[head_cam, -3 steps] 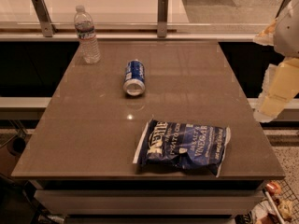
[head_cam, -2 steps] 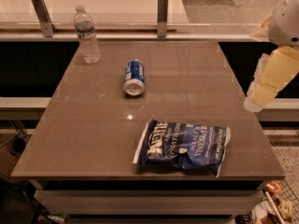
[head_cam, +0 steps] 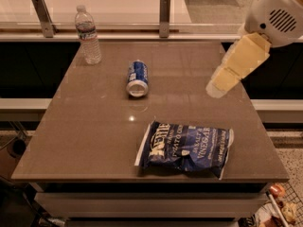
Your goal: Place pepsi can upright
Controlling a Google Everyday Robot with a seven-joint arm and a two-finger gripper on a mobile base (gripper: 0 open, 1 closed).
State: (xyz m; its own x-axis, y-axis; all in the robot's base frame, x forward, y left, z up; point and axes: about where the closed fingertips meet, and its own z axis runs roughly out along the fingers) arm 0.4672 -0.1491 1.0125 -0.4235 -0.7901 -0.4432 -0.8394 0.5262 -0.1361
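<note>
The pepsi can is a small blue can with white markings. It lies on its side near the middle of the brown table, its silver end facing the front. My gripper hangs over the table's right side, pale cream below the white arm. It is well to the right of the can and above the table. It holds nothing that I can see.
A clear plastic water bottle stands upright at the back left corner. A dark blue chip bag lies flat at the front right. Two metal posts stand on the ledge behind the table.
The arm and gripper have swung in from the right edge, moving left and up over the table's right side. The can, bottle and bag have not moved.
</note>
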